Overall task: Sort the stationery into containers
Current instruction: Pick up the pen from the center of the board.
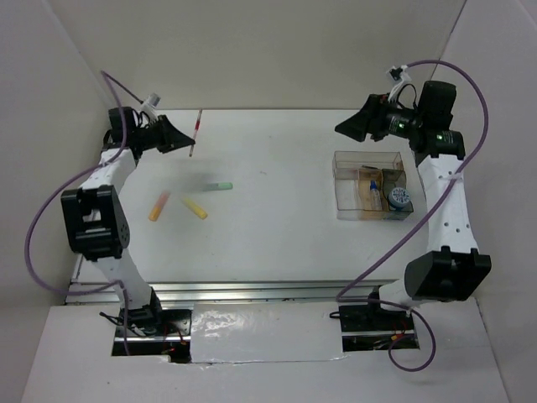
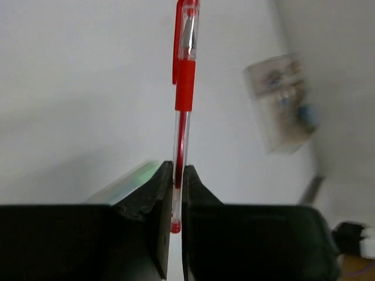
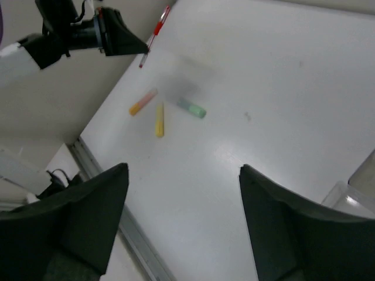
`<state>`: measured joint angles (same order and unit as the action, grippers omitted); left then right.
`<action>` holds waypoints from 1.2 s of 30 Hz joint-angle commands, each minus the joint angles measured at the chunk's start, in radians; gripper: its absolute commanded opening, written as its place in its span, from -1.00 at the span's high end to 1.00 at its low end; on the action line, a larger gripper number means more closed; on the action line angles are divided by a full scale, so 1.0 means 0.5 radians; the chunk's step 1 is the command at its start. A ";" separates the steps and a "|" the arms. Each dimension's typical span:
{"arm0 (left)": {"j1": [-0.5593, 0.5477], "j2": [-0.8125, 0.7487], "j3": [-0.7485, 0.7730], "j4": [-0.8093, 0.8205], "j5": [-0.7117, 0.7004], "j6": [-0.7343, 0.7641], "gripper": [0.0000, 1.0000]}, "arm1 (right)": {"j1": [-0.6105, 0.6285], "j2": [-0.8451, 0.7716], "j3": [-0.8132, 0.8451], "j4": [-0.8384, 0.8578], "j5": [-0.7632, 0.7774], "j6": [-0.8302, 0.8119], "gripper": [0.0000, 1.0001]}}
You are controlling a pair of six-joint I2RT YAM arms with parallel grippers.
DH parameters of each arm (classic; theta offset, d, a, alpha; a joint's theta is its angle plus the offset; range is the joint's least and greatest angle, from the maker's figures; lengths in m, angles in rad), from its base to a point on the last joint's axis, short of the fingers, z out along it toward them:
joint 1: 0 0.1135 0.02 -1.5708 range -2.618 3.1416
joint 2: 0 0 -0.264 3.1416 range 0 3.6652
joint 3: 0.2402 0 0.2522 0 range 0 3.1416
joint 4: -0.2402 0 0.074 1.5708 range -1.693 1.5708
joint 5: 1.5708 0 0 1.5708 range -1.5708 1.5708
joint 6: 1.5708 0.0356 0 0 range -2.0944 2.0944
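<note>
Thin red pen (image 1: 196,132) with a clear barrel is held above the white worktop (image 1: 277,243) at far left in the overhead view, the left gripper (image 1: 190,146) closed on its near end. A stubby green marker (image 1: 221,185), a yellow marker (image 1: 195,208) and an orange marker (image 1: 159,206) lie loose nearby. They are well apart from the clear plastic compartment box (image 1: 352,156) at right, which holds a round blue-white roll (image 1: 398,198). The right gripper (image 1: 342,128) hovers just beyond the box.

Left wrist view: the jaws pinch the pen near one end, and its red grip and clip extend straight out past them.

Right wrist view: the jaws stand wide, nothing between them, with the three markers on the worktop beyond.
</note>
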<state>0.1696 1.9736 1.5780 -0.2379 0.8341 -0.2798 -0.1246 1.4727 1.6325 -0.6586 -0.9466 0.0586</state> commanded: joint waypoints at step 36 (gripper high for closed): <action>-0.812 -1.072 -0.950 2.685 0.439 -2.297 1.00 | 1.200 0.092 0.088 1.308 0.335 0.880 0.03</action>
<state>-0.2344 1.4734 1.0924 1.0710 1.0462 -1.4658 0.4610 1.5230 1.6375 -0.0319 -0.7742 0.5022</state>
